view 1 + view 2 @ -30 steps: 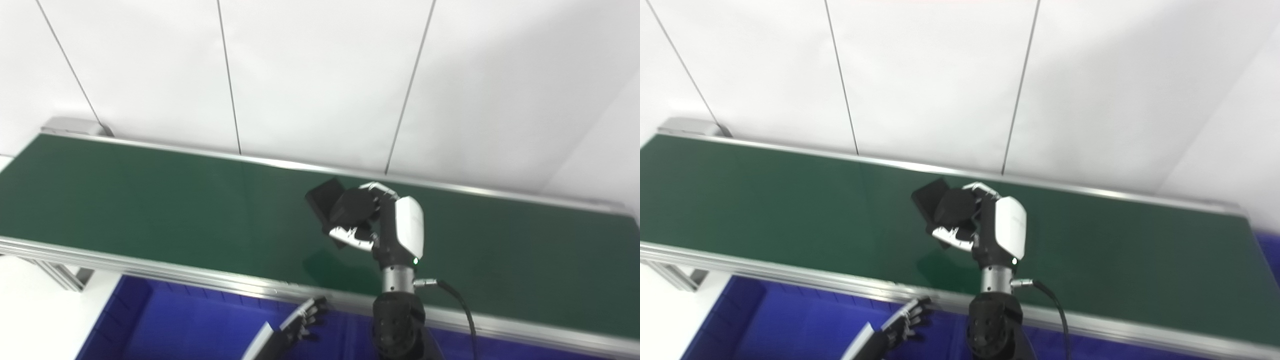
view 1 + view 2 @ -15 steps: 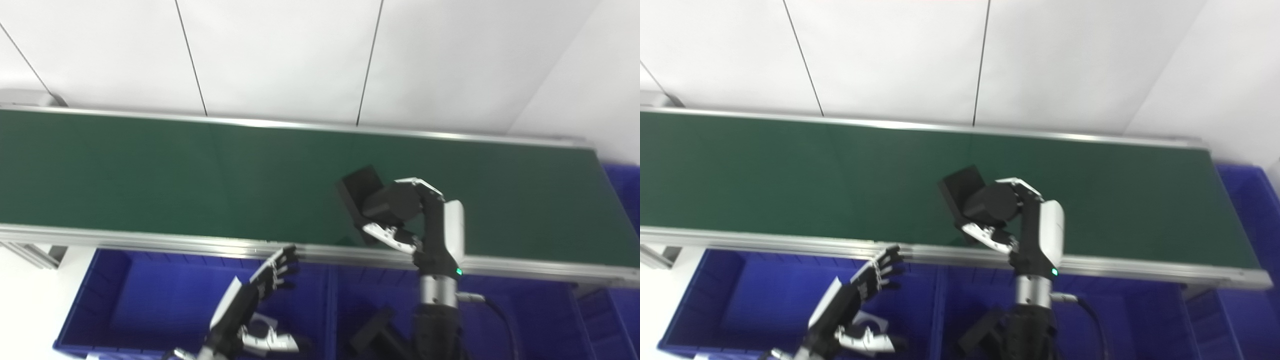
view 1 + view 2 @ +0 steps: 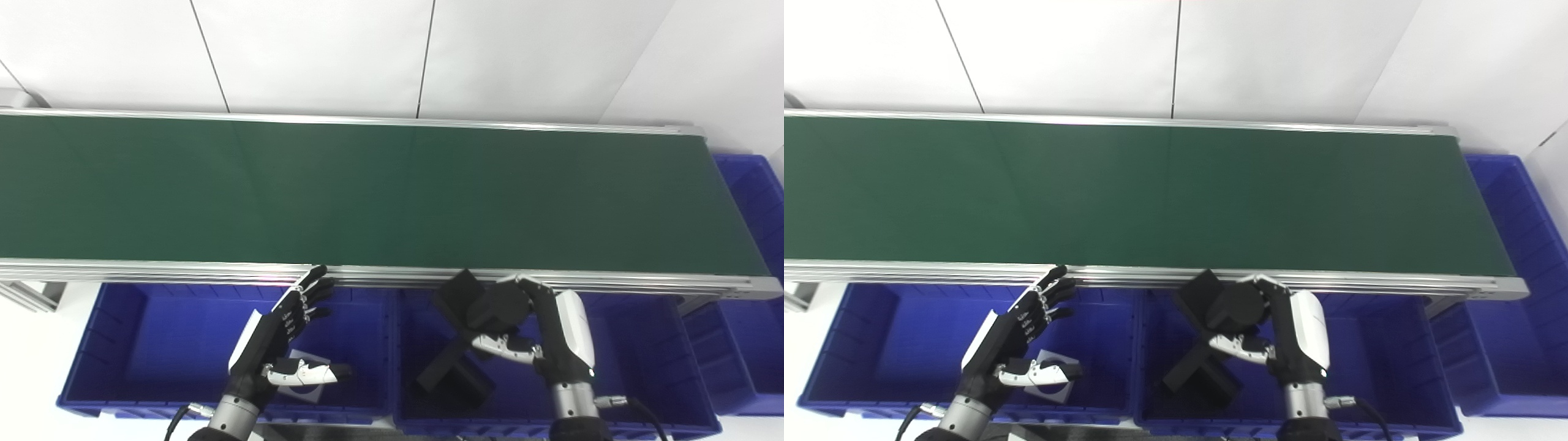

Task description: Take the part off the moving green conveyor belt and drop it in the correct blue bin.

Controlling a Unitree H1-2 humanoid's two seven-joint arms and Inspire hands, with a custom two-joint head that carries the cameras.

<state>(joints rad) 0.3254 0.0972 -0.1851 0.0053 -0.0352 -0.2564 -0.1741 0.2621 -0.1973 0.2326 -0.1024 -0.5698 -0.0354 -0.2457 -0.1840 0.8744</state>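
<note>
A sorting station in a factory or robotics lab is showing here: a long green conveyor belt [image 3: 367, 190] in aluminium rails is running along plain white wall panels [image 3: 318, 55], with blue bins [image 3: 122, 343] lining its near side.

Both head cameras look steeply down from close above, side by side, sharing the green conveyor belt [image 3: 380, 190] and blue bins [image 3: 1402, 361]

One green conveyor belt [image 3: 367, 190], three blue bins [image 3: 153, 343] [image 3: 649, 355] [image 3: 750, 190], two robot hands [image 3: 278, 343] [image 3: 539, 337], several black parts [image 3: 453, 373].
</note>
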